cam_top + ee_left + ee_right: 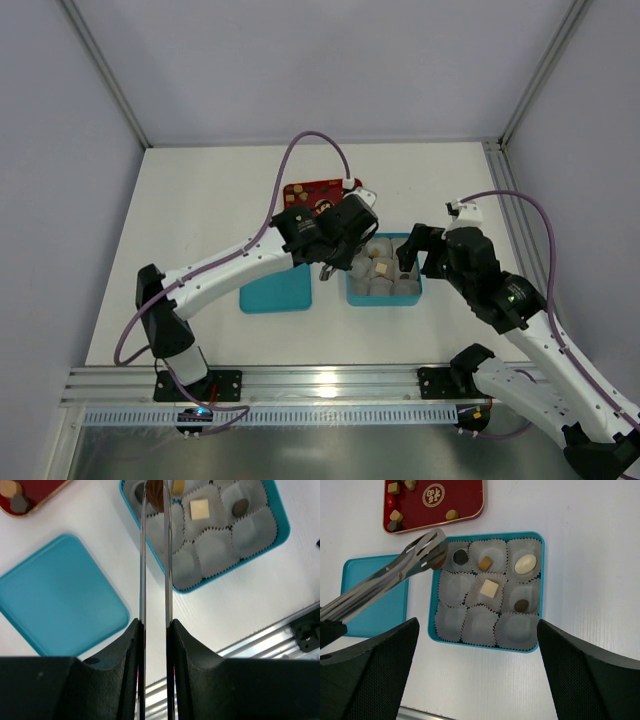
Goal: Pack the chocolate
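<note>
Left hand point(155, 630) with tongs point(142, 570) lengthwise toward box point(280, 535), round chocolate point(155, 494) between tips

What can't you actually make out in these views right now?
- Red tray: the top edge cuts it in the right wrist view, only a corner shows in the left wrist view, and the left arm covers it from above. The pieces on it cannot be counted.
- Chocolate in the tongs: the tips hide it in the right wrist view, and the top edge cuts it in the left wrist view. Its shape is unclear.
</note>
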